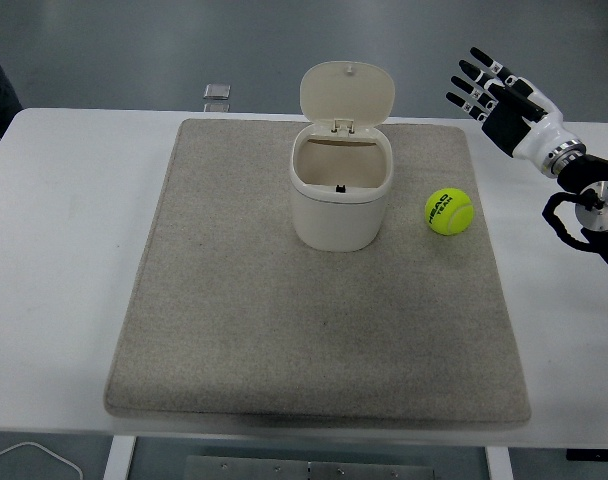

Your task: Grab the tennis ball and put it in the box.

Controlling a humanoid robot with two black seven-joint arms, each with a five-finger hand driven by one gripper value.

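Nearest the camera, the white table [64, 300] shows its front edge at six o'clock, with a thin white cable [29, 457] curling at about seven o'clock, off the table's front corner. Lying on the table is a large grey felt mat [284, 340], which fills most of the middle and probably serves to keep round things from rolling away. Farther in, just past the centre toward twelve o'clock, stands the box [334, 200], a cream-coloured bin with rounded corners; its hinged lid [346, 95] is tipped back and upright, so the mouth faces up and is free to receive something from above. The tennis ball [449, 211] rests on the mat at about three o'clock from the box, near it but not touching, bright yellow-green with dark print on its side. Beyond the ball, at roughly two o'clock, the right hand [499, 95] hangs in the air above the mat's far right corner, well apart from the ball, its fingers spread apart and holding nothing, which suits a hand readying to come down on the ball. The left arm is not seen. Just beyond the far table edge, about eleven o'clock, lies a small silver-grey metal fitting [217, 92].
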